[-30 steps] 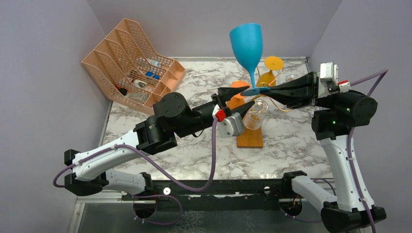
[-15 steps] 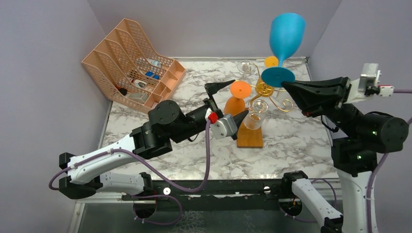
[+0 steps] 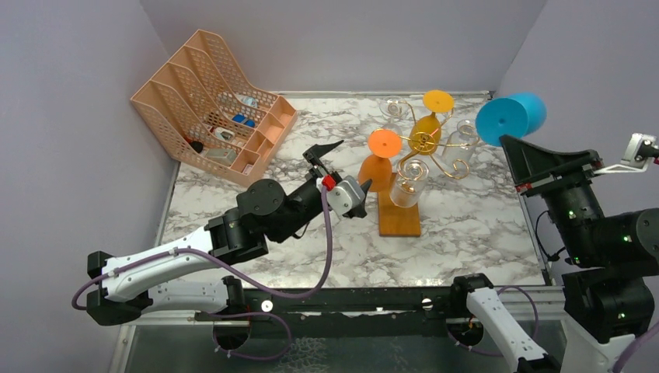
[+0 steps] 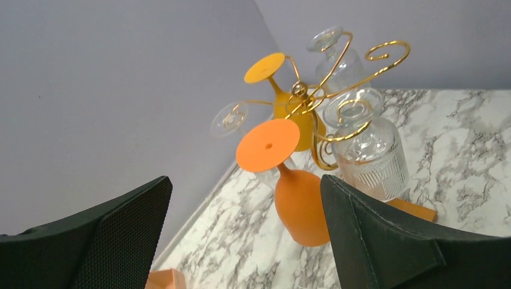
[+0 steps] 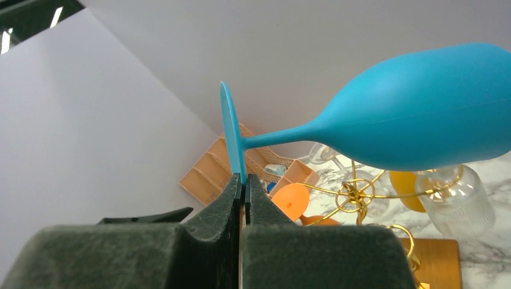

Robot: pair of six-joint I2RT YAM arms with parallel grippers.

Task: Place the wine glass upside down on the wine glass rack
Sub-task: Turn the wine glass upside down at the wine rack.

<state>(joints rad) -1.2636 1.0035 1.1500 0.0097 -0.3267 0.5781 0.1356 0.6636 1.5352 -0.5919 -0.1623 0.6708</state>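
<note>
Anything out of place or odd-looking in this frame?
Yes: the blue wine glass lies sideways in the air, pinched only by the thin edge of its foot in the right gripper, off to the right of the wine glass rack. A precarious hold. Nothing looks spilled or broken.

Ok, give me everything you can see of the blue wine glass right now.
The blue wine glass is opaque, matte turquoise, plastic-looking: a flat round foot, thin stem and long rounded bowl. It lies roughly on its side in the air, the right tool shut on the edge of its foot, nothing else touching it. It is right of the wine glass rack, clear of it. Its mouth does not show.
</note>
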